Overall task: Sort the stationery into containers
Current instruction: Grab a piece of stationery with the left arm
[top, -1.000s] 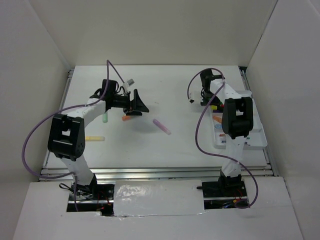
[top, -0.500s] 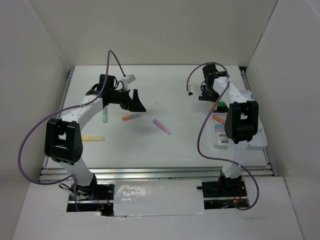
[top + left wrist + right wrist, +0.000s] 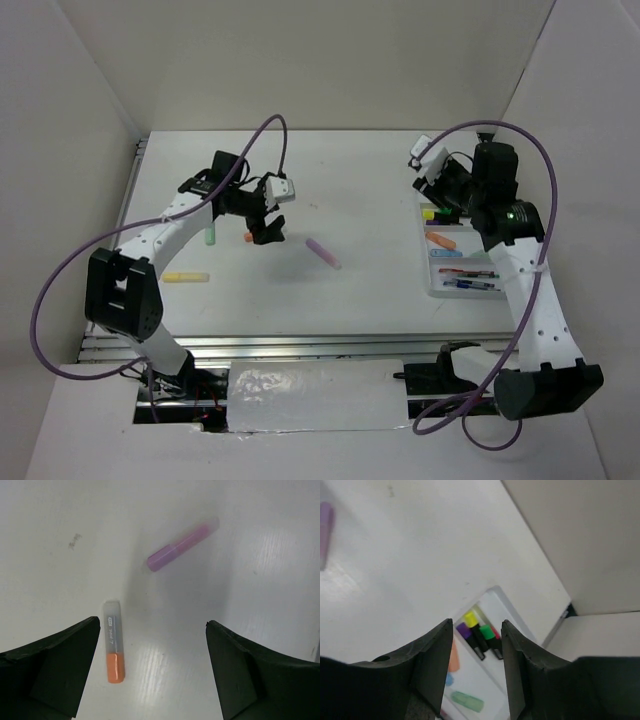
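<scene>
Beneath my left claw (image 3: 152, 624), spread wide, the orange marker (image 3: 114, 650) lies on the counter (image 3: 50, 555) just inside one finger (image 3: 55, 670); my right claw (image 3: 477, 622), parted and empty, frames the tray (image 3: 495, 592)

Left arm (image 3: 160, 228): white link shells, black boxy joint housings. Left cable (image 3: 35, 318): purple, runs in wide loop alongside, second loop near wrist. Left camera box (image 3: 283, 189): small, white, at wrist.
Right arm (image 3: 535, 310): same white-and-black build. Right cable (image 3: 551, 185): purple, arcs over top. Right camera box (image 3: 422, 152): white. Green light (image 3: 512, 212): small, on black joint.
Left base (image 3: 178, 380): black, thin red wires beside it.
Jaws on both arms: matte black, broad wedge shape, blunt tips.
</scene>
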Motion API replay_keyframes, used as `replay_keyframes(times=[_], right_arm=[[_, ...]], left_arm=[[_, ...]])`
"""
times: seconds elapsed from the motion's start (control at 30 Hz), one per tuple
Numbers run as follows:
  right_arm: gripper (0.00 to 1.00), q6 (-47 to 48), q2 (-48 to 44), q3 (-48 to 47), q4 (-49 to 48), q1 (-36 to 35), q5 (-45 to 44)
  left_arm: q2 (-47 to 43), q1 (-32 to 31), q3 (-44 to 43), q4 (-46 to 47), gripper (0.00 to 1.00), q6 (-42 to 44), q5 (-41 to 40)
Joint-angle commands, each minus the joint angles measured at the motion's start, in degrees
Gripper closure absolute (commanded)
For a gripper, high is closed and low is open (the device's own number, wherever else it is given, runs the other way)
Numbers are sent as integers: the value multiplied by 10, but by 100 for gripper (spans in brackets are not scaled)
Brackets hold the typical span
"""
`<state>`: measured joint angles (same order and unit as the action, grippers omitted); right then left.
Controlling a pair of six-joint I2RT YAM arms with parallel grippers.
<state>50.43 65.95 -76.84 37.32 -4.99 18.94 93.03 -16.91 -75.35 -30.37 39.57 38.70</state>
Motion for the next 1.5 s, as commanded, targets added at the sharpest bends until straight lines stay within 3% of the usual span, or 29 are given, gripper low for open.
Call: replay_keyframes(times=[0.0,0.13,0.2,0.37,0.47,0.6,0.9,1.2,1.33,1.47], right_arm=[[49,-99,-15,44,-10,2,50],[35,-156,-63,82,13,12,77],[33,-174,-84,103,14,18,83],[33,-191,-111,129,32,26,90],[33,-190,-109,131,51,34,90],[34,-192,-99,127,58,46,110],[37,-212,-61,106,70,66,145],[39,-250,-21,99,86,64,198],[41,-262,4,99,96,54,215],[45,-248,-3,113,77,1,183]], left_arm=[[21,-14,-44,-78,1,213,40],[120,-45,-123,-165,1,342,40],[171,-58,-167,-181,1,355,39],[253,-80,-248,-193,12,372,35],[292,-89,-280,-213,25,399,14],[329,-102,-294,-246,32,432,-5],[360,-106,-278,-224,36,434,-35],[311,-110,-192,-143,67,395,-54],[256,-113,-147,-103,74,356,-54],[225,-116,-166,-142,79,282,-21]])
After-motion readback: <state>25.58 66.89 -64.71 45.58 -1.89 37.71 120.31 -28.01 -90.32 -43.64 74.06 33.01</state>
